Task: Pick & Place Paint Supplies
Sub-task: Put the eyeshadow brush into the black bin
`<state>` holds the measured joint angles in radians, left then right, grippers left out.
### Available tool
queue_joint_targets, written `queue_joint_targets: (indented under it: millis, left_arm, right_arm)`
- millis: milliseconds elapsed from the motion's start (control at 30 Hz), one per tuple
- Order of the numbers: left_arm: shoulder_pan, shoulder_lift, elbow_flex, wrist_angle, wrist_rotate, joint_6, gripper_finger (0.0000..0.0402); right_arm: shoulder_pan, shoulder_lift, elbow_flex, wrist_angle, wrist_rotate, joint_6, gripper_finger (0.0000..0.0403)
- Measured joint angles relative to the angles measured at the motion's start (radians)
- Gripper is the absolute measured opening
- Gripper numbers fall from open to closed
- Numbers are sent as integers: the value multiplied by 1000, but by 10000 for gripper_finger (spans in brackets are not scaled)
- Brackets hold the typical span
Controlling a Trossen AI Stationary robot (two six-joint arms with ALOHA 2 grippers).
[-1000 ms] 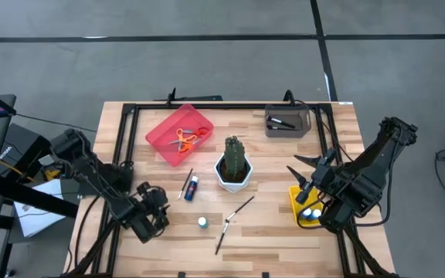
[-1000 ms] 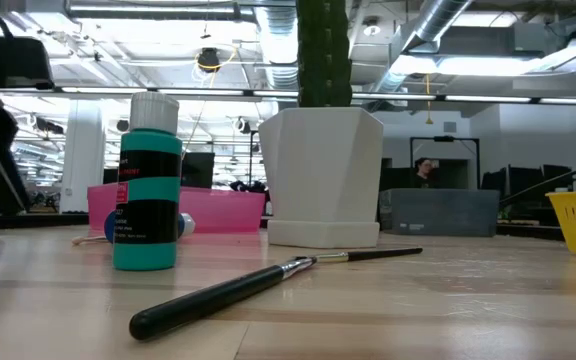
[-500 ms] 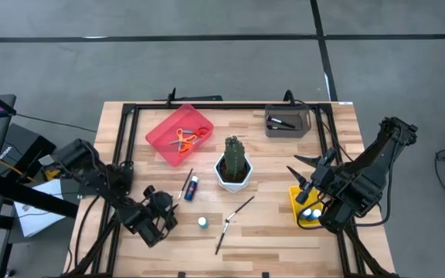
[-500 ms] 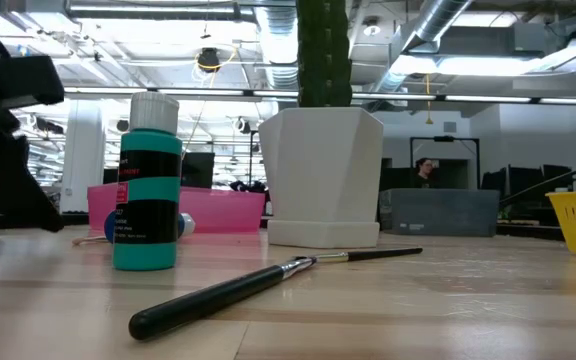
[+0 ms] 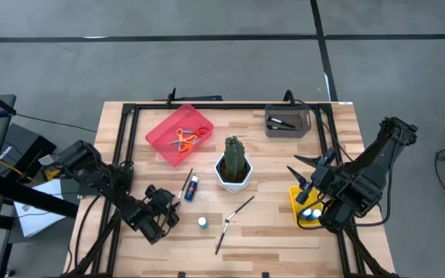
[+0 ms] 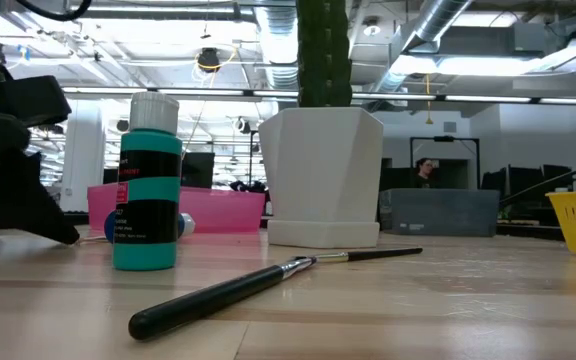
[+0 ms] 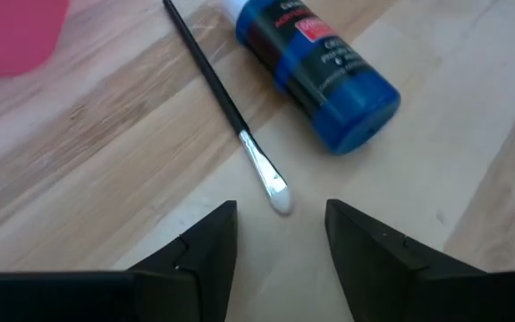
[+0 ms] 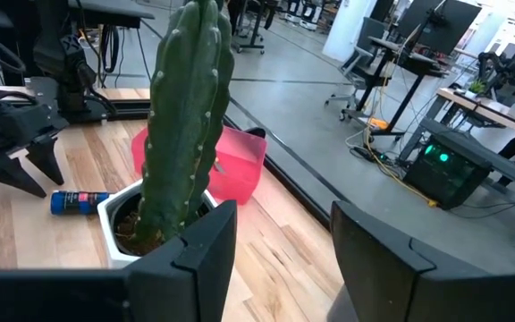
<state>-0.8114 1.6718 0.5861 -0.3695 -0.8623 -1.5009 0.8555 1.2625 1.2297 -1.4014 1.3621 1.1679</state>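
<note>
Blue bottle [image 7: 318, 79] beyond left hand [image 7: 280, 234] (apart)

Cactus [image 5: 235, 160] at the centre of the surface [image 5: 269, 232]. Tray [image 5: 168, 131] with scissors [image 5: 184, 140] at 10 o'clock; box [image 5: 287, 122] at 1 o'clock. Lying bottle [image 5: 192, 186] and brush [image 5: 186, 184], side by side, at 8 o'clock. Upright bottle [image 5: 202, 222] at 7 o'clock; second brush [image 5: 232, 220] at 6 o'clock. Bin [image 5: 299, 207] holding bottles at 4 o'clock. Left claw [image 5: 159, 215] at 8 o'clock, beyond the lying bottle; right claw [image 5: 306, 179] at 3 o'clock.
</note>
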Motion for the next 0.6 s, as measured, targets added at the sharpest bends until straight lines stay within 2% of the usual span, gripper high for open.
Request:
queue_joint_targets:
  millis: [167,433,600]
  left_arm:
    - [27,0,-5,5,-12,1,138]
    - [26,-3,-75,122,-37,5,105]
    - [27,-3,-79,122,-36,4,75]
  right_arm:
    - [0,0,0,0,0,0,177]
    - [0,0,0,0,0,0,177]
    - [0,0,0,0,-1,0,177]
